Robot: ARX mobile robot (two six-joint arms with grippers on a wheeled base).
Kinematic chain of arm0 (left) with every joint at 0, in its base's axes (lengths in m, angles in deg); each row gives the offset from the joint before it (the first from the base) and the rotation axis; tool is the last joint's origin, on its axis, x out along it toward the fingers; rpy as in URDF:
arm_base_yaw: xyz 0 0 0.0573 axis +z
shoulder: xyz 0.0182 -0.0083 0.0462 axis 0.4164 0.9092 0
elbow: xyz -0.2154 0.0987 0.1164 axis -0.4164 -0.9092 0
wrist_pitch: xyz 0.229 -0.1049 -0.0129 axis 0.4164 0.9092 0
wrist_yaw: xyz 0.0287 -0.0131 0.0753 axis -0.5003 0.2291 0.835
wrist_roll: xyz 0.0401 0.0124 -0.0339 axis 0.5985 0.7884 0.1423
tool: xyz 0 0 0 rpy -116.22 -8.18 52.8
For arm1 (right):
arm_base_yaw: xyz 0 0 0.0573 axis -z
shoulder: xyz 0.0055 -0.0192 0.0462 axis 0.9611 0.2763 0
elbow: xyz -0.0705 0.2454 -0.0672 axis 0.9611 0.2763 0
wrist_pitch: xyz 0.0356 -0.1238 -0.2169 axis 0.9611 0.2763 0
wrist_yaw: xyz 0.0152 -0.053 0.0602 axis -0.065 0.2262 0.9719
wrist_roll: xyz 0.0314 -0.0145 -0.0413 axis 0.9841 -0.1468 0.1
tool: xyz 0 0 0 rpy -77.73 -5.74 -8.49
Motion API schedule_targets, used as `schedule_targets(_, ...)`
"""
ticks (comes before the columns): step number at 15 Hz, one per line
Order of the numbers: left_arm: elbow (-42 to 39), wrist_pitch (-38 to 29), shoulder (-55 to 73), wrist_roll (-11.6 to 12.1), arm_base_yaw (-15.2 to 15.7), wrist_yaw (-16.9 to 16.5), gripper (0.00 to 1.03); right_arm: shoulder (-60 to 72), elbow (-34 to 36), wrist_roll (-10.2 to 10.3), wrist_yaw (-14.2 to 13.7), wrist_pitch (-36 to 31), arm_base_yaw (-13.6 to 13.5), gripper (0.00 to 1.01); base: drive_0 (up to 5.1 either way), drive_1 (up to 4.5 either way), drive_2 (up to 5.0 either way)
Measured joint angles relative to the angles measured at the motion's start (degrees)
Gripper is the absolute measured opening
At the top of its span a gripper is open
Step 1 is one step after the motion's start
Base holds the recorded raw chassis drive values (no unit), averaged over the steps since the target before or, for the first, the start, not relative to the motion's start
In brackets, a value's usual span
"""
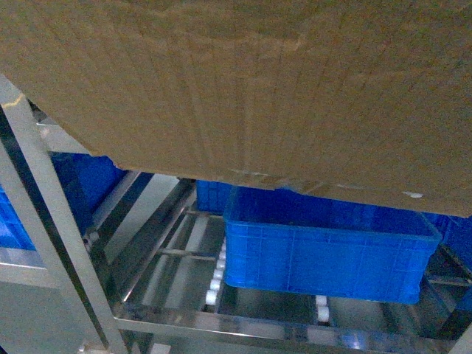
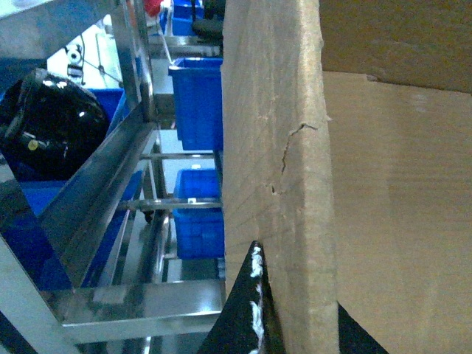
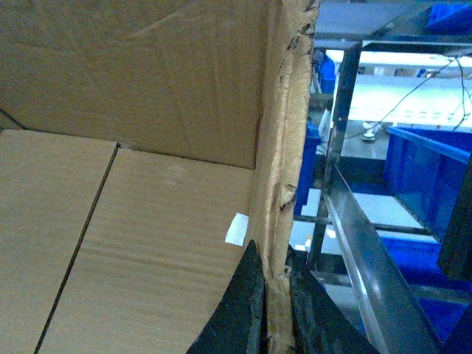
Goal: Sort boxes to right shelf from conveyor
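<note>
A large brown cardboard box (image 1: 236, 88) hangs lifted and fills the upper half of the head view, above the right shelf (image 1: 243, 324), a shiny steel rack with white roller wheels (image 1: 215, 284). My left gripper (image 2: 299, 295) is shut on the box's thick torn left wall (image 2: 273, 110), one black finger (image 2: 254, 295) outside and one inside. Over on the other side, my right gripper (image 3: 274, 273) is shut on the ragged right wall (image 3: 284, 110), and the box's inner floor (image 3: 147, 243) shows beside it. Neither gripper shows in the head view. The conveyor is out of view.
A blue crate (image 1: 324, 251) sits on the shelf's roller rails just under the box, with more blue crates (image 1: 88, 181) behind and to the left. Steel uprights (image 1: 44, 192) and rails (image 3: 361, 251) stand close to both box sides. A black rounded object (image 2: 51, 122) rests at left.
</note>
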Motion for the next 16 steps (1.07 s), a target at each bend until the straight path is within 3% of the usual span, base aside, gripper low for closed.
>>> schedule_targets(5,7.7,10.0,2.4,-6.3,1.7,-1.2,0.04,7.3,-10.1,-0.5,0.3,2.7,-1.8,0.03,0.0,0.00,0.0)
schedule_targets(7,12.5,14.6,5.1,-7.4,2.1,-3.6,0.03,10.6,-15.1,-1.2,-0.7,4.3,-2.5,0.03,0.0,0.00,0.0)
schedule_targets(10,18.9,19.1,11.6,-7.8,4.2,-9.0,0.03,15.0,-19.5,-0.1,-1.6,8.6,-2.3,0.03,0.0,0.00,0.0)
schedule_targets(16,21.2,18.8,14.5,-6.2,4.0,-10.1,0.03,16.2,-20.6,0.0,-2.1,9.0,-1.6,0.03,0.0,0.72,-0.7)
